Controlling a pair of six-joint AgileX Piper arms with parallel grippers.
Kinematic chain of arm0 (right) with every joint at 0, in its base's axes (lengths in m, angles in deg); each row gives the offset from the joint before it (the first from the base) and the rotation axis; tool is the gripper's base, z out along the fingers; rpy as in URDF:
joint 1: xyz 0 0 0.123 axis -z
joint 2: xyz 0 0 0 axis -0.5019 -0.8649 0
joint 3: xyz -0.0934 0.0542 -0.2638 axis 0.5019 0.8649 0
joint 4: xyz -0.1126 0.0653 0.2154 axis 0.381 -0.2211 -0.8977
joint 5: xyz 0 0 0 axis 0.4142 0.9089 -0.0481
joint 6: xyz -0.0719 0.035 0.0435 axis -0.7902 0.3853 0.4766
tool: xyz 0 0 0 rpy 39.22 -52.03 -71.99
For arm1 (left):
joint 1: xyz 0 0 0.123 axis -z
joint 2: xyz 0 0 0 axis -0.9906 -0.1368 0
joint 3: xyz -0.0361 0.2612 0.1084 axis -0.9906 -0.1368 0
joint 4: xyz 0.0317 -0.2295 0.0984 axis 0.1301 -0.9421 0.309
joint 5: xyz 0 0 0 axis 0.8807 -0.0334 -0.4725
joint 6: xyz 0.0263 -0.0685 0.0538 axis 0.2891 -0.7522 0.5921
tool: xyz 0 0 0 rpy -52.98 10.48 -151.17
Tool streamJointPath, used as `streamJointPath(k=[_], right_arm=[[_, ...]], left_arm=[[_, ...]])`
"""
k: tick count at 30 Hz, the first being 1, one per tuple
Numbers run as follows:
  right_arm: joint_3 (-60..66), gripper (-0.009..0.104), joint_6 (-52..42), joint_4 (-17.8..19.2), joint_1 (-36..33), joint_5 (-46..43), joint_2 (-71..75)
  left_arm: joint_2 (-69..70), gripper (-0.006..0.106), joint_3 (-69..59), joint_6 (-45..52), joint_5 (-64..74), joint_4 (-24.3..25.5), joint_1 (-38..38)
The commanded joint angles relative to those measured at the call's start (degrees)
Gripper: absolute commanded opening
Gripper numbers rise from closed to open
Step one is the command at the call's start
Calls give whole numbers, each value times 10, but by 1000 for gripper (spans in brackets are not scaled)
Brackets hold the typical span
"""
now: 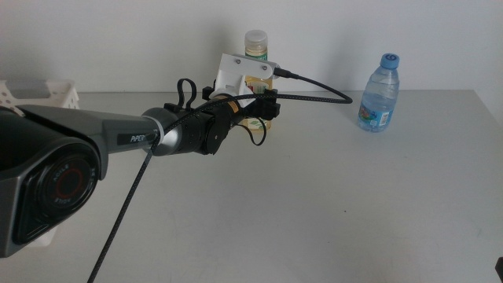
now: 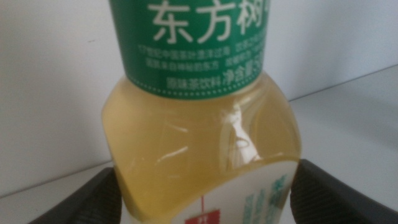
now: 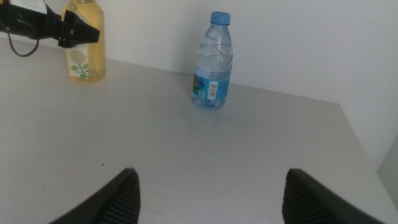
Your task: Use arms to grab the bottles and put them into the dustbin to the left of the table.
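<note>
Middle view: tea bottle (image 1: 257,44) is flanked by the open left tool (image 1: 266,110), ungripped; water bottle (image 1: 380,93) remains on the bench (image 1: 314,204), right tool (image 3: 208,199) open, empty

Wall (image 1: 118,39): one, plain white, matte. Stands upright along the far side of the scene, spanning from left to right.

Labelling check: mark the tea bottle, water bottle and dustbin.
tea bottle (image 2: 205,137), left wrist view, yellow body below the green label.
water bottle (image 1: 380,98), middle view, clear body.
dustbin (image 1: 61,94), middle view, white wall at its corner.
</note>
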Motion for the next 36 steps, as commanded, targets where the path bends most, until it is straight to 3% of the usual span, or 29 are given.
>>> streamJointPath(k=[1, 13, 19, 23, 26, 30, 34, 35, 36], right_arm=[[-5, 58, -3, 3, 5, -41, 12], [-5, 58, -3, 3, 5, -40, 12], [-5, 58, -3, 3, 5, -40, 12], [-5, 58, -3, 3, 5, -40, 12], [-5, 58, -3, 3, 5, -40, 12], [-5, 58, -3, 3, 5, -40, 12], [-5, 58, -3, 3, 5, -40, 12], [-5, 58, -3, 3, 5, -40, 12], [-5, 58, -3, 3, 5, -40, 12]], left_arm=[[27, 92, 33, -3, -41, -11, -4], [5, 92, 51, -3, -92, 41, -13], [5, 92, 51, -3, -97, 40, -13], [5, 90, 51, -36, -101, 13, -15], [5, 74, 51, -46, -99, -2, -23], [14, 38, 51, -48, -67, 4, -24], [59, 5, 51, -40, 51, 8, -26], [77, -2, 51, -36, 87, 8, -29], [97, -2, 51, -31, 124, 8, -30]])
